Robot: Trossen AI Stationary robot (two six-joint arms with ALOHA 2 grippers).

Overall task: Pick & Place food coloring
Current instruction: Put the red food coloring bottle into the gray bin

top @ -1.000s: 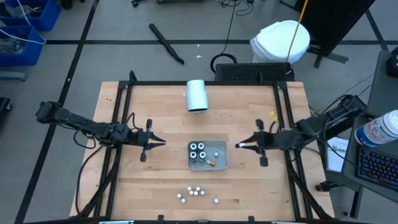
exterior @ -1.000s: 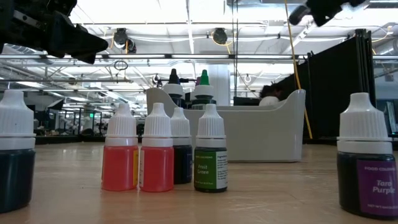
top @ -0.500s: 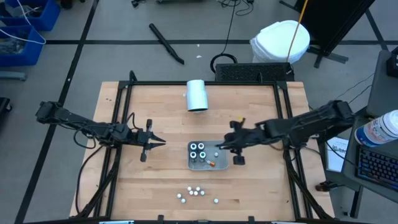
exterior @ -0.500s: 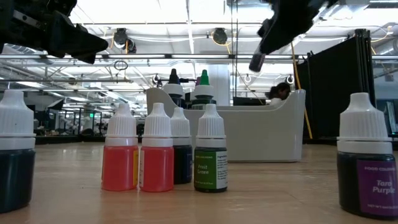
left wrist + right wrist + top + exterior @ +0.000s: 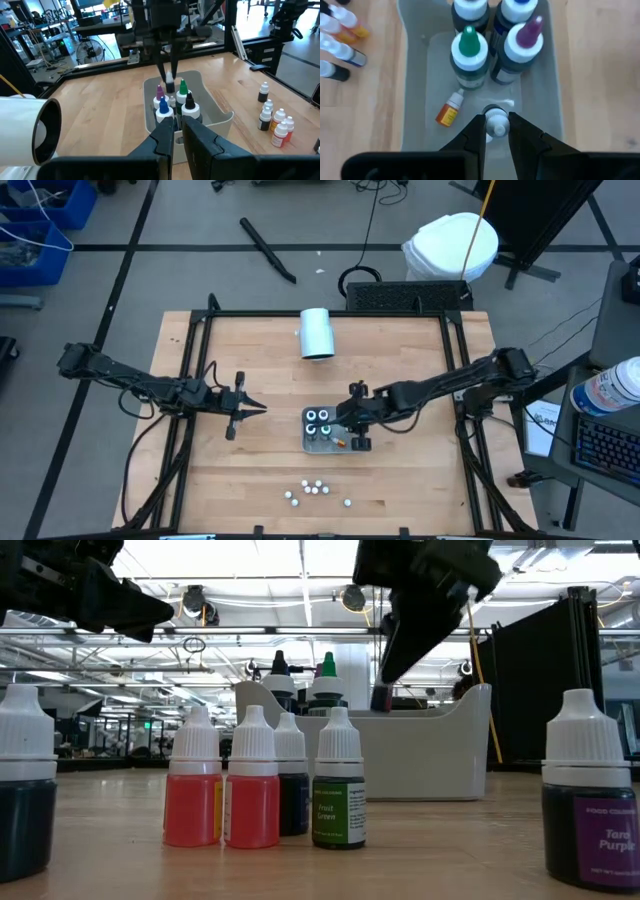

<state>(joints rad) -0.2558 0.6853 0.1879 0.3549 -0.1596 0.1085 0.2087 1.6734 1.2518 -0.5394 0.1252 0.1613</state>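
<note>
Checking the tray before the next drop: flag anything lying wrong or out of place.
One small orange-labelled bottle lies on its side on the floor of the grey tray, while the four larger bottles beside it stand upright. The right tool holds a white-capped bottle over the tray.

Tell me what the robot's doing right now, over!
Right gripper over the grey tray, shut on a small white-capped bottle. Left gripper slightly open, empty, waiting left of tray. Four taller bottles stand close by. Over.

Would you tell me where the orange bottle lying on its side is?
In the grey tray, the orange bottle lies beside the green-tipped bottle, near the right gripper.
</note>
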